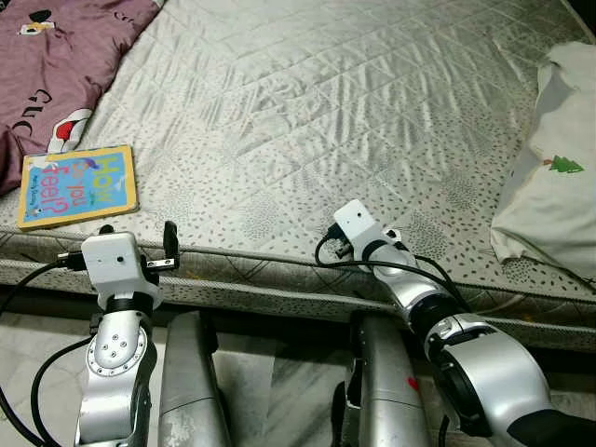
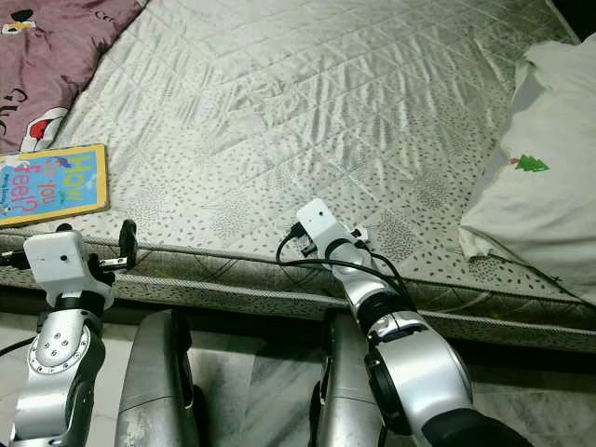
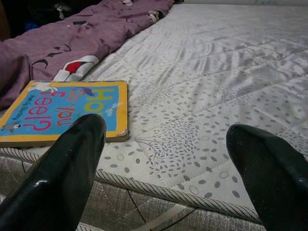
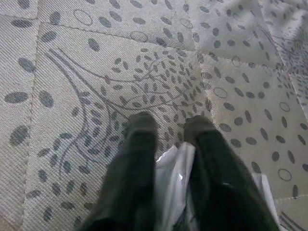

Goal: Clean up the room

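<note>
Lying near the quilted grey mattress's [image 1: 307, 112] front-left edge, the yellow-bordered blue picture book [image 1: 78, 185] sits beside a purple patterned blanket [image 1: 56, 56]; a white pillow [image 1: 551, 177] rests far right. The left gripper [image 3: 166, 159] hovers at the mattress edge beside the book, jaws released. The right gripper [image 4: 166, 144] presses onto the mattress, jaws grasping a crumpled white plastic scrap [image 4: 174, 179].

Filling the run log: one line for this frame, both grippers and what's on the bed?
left gripper: open, at mattress edge near book | right gripper: shut on white wrapper, over mattress | blanket, pillow on bed
</note>
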Tool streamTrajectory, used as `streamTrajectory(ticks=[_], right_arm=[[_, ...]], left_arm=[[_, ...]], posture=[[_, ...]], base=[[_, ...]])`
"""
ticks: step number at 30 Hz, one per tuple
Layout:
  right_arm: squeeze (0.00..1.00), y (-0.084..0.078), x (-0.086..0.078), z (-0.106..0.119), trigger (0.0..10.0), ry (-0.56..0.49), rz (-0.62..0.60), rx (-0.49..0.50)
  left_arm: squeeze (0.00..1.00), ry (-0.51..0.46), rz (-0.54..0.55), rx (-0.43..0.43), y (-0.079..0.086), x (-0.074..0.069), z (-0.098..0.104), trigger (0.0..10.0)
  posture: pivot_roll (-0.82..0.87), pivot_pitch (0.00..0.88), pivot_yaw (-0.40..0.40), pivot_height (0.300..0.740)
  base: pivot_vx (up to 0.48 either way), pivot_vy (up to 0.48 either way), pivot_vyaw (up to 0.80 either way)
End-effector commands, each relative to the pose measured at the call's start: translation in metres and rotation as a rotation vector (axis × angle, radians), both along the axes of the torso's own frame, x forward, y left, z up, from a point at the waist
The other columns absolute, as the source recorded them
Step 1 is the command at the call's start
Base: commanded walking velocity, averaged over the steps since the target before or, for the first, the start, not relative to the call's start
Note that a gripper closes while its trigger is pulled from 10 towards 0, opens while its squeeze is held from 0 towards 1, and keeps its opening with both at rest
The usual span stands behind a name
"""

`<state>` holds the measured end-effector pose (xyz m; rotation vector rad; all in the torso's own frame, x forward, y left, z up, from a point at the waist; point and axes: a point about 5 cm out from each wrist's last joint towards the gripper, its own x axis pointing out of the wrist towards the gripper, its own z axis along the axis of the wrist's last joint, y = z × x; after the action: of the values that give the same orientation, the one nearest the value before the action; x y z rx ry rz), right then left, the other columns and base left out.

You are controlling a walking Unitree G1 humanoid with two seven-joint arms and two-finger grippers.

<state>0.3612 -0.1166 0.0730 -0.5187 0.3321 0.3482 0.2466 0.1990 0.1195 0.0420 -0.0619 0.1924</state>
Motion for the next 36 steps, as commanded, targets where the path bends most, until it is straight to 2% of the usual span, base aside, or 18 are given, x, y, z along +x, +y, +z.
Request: streamTrajectory(ticks=[1,16,21,23,24,27,28,30,33,36], right_arm=[[0.0,-0.005,-0.002,-0.005,0.0,0.034,-0.019,0.004],[0.0,-0.005,0.0,-0.002,0.0,0.021,-0.025,-0.002],[0.0,-0.004,0.004,0.007,0.0,-0.02,-0.034,0.054],[0.0,-0.002,0.007,0.014,0.0,-0.05,-0.046,0.133],[0.0,0.002,0.01,0.021,0.0,-0.075,-0.072,0.266],[0.0,0.009,0.01,0.028,0.0,-0.116,-0.083,0.407],[0.0,0.009,0.01,0.028,0.0,-0.119,-0.086,0.415],[0.0,0.013,0.007,0.03,0.0,-0.135,-0.125,0.538],[0.0,0.013,0.002,0.036,0.0,-0.2,-0.146,0.602],[0.0,0.006,-0.001,0.045,0.0,-0.272,-0.191,0.63]], left_arm=[[0.0,0.006,0.009,0.006,0.001,0.0,-0.002,10.0],[0.0,-0.012,0.006,0.003,-0.001,0.011,-0.001,10.0],[0.0,-0.031,0.015,-0.004,0.0,0.016,0.002,10.0],[0.0,-0.032,0.032,-0.031,0.001,0.019,0.002,10.0],[0.0,-0.045,0.036,-0.04,0.0,0.021,0.004,10.0],[0.0,-0.052,0.032,-0.064,0.0,0.026,0.004,10.0],[0.0,-0.052,0.034,-0.062,0.0,0.027,0.004,10.0],[0.0,-0.059,0.051,-0.081,0.001,0.029,0.004,10.0],[0.0,-0.048,0.076,-0.046,0.002,0.03,0.003,10.0],[0.0,-0.041,0.087,-0.036,0.002,0.029,0.0,10.0]], posture=[[0.15,0.12,-0.043,0.517],[0.14,0.058,-0.034,0.517],[0.13,0.026,-0.032,0.517],[0.12,0.01,-0.029,0.517],[0.12,0.0,-0.026,0.517],[0.11,0.0,-0.017,0.517],[0.11,0.0,-0.017,0.517],[0.1,0.0,-0.009,0.517],[0.09,0.0,-0.01,0.517],[0.08,0.0,-0.01,0.517]], base=[[0.0,0.0,0.0],[0.0,0.0,0.0],[0.0,0.0,0.0],[0.0,0.0,0.0],[0.0,0.0,0.0],[0.0,0.0,0.0],[0.0,0.0,0.0],[0.0,0.0,0.0],[0.0,0.0,0.0],[0.0,0.0,0.0]])
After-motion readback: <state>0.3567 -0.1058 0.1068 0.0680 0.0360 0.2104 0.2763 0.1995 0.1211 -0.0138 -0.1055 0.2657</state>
